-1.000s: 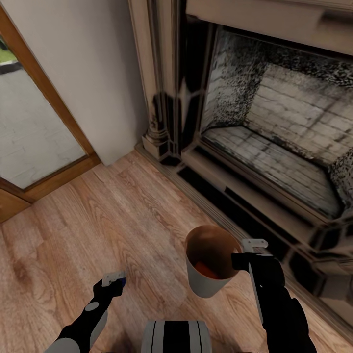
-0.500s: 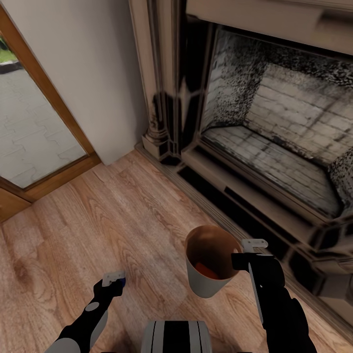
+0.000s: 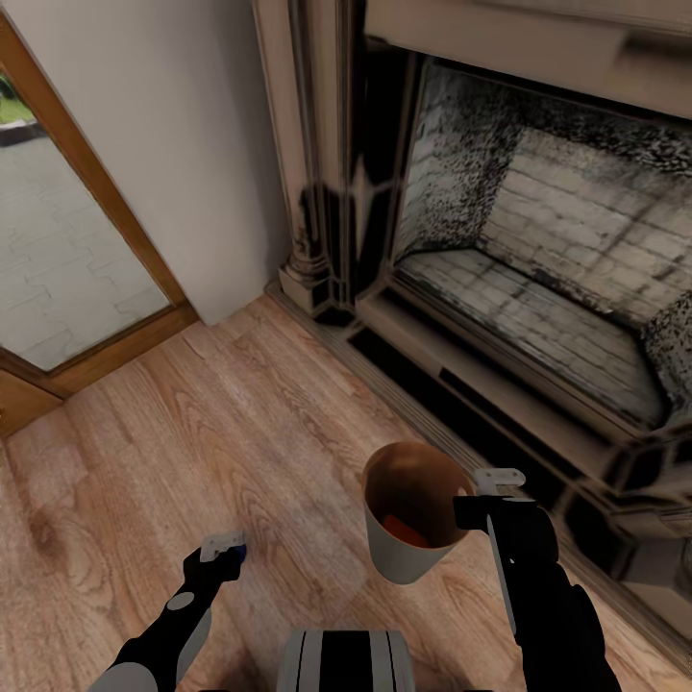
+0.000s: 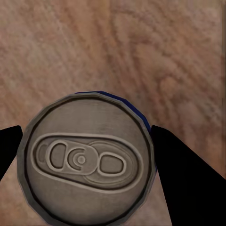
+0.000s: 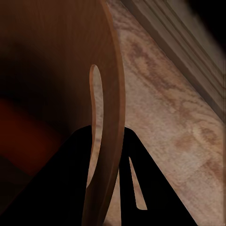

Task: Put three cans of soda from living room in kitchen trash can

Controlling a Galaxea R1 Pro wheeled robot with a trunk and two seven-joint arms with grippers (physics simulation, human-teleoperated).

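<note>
My right gripper (image 3: 478, 507) is shut on the rim of the white-grey trash can (image 3: 408, 557), held above the wood floor with its brown inside (image 5: 52, 70) facing up. An orange soda can (image 3: 404, 531) lies at the bottom of the bin. My left gripper (image 3: 223, 550) is shut on the dark blue soda can (image 3: 237, 552). In the left wrist view the can's silver top (image 4: 85, 158) sits between the two black fingers (image 4: 181, 162). In the right wrist view the bin's wall (image 5: 106, 122) runs between my fingers (image 5: 141, 188).
A fireplace (image 3: 538, 279) with a raised dark hearth edge (image 3: 452, 394) stands close ahead on the right. A wood-framed glass door (image 3: 67, 240) is at the left, a white wall (image 3: 183, 135) between them. Light wood plank floor (image 3: 221, 423) spreads below both arms.
</note>
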